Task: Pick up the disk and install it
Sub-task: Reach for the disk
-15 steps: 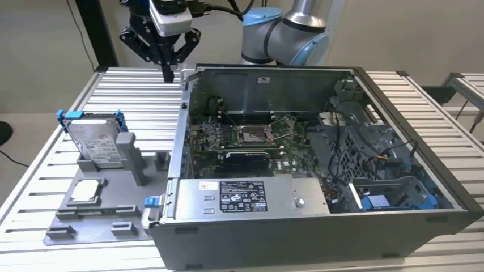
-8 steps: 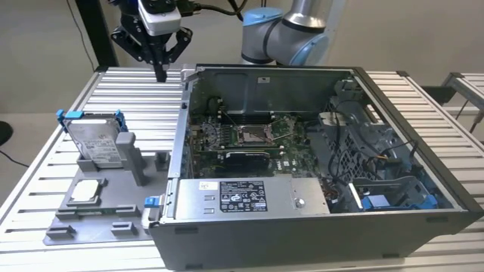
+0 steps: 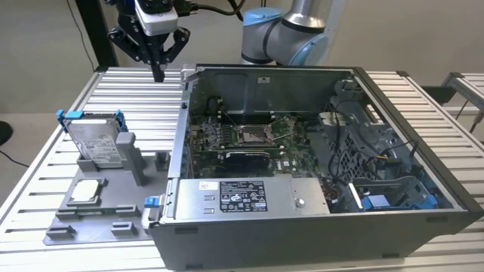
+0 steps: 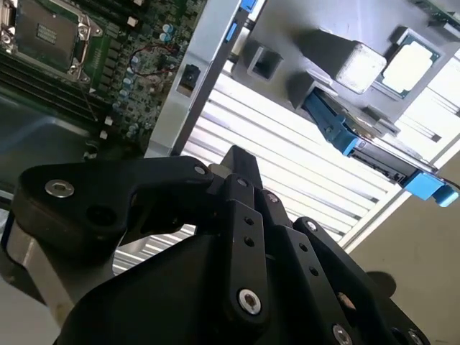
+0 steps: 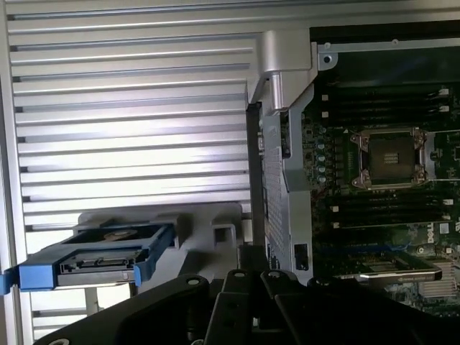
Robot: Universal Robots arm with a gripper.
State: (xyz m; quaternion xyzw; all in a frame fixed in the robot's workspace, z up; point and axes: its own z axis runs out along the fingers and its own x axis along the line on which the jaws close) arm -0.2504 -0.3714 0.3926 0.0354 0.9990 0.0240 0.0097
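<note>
At the upper left of the exterior view, the gripper (image 3: 158,72) hangs closed and empty. The disk (image 3: 97,140) stands on edge in its grey stand (image 3: 83,222), below and further left, well apart.

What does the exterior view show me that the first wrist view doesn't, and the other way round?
Exterior view: the grey joints of the arm, the jaws shut, the CPU chip. First wrist view: the connector edge of the disk, end-on. Both: the disk upright in its grey stand, the motherboard socket.
</note>
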